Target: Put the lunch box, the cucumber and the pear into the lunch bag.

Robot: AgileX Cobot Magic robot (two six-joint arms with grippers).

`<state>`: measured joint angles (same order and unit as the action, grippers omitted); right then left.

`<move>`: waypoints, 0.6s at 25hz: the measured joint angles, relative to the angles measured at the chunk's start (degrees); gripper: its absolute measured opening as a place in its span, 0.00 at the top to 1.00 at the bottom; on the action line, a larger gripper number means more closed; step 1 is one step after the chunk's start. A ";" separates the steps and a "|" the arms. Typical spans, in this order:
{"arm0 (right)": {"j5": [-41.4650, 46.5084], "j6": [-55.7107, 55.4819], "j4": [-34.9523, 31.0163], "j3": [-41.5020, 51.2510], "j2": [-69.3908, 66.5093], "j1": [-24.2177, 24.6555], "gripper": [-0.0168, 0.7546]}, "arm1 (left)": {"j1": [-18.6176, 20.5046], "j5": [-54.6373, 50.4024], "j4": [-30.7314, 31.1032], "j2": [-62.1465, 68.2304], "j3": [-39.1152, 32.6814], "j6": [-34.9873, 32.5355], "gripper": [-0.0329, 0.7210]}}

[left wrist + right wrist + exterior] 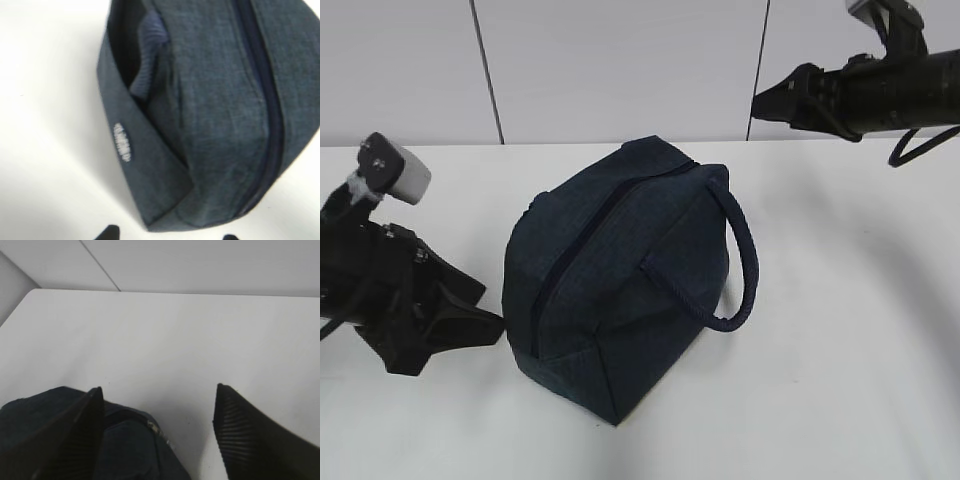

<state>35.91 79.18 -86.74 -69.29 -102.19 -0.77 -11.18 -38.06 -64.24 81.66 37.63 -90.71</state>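
Note:
The dark navy lunch bag (620,270) lies on the white table, its top zipper line (575,250) looking shut and its loop handle (745,260) hanging to the right. My left gripper (492,325) is open and empty above the table at the bag's left end; in the left wrist view the bag (210,110) fills the frame just beyond the gripper (168,235). My right gripper (765,103) is open and empty, raised above the bag's far right; the right wrist view shows the gripper (157,392) over a bag corner (125,450). The lunch box, cucumber and pear are out of view.
The white table (840,380) spreads around the bag, with a pale panelled wall (620,60) behind it. A small white label (121,142) is sewn on the bag's side. A metal piece (154,428) glints on the bag's corner.

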 joint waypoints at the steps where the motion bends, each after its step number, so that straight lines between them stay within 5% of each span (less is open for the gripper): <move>1: 0.76 -1.32 2.73 0.00 1.21 0.00 0.29 | 0.00 1.23 3.48 -2.12 0.00 3.58 0.46; 4: 2.03 -10.75 14.56 0.00 5.14 0.00 0.34 | 0.00 5.06 13.61 -8.81 0.00 17.09 0.47; 10: 5.51 -40.70 49.34 0.08 12.04 0.00 0.38 | 0.00 5.82 31.28 -23.37 -0.06 44.53 0.49; 15: 7.97 -52.97 60.10 3.57 19.93 0.00 0.38 | 0.00 -0.36 44.70 -34.96 -0.17 60.62 0.49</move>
<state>43.88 26.21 -26.64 -65.73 -82.26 -0.77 -11.18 -38.41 -19.55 46.70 37.46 -30.09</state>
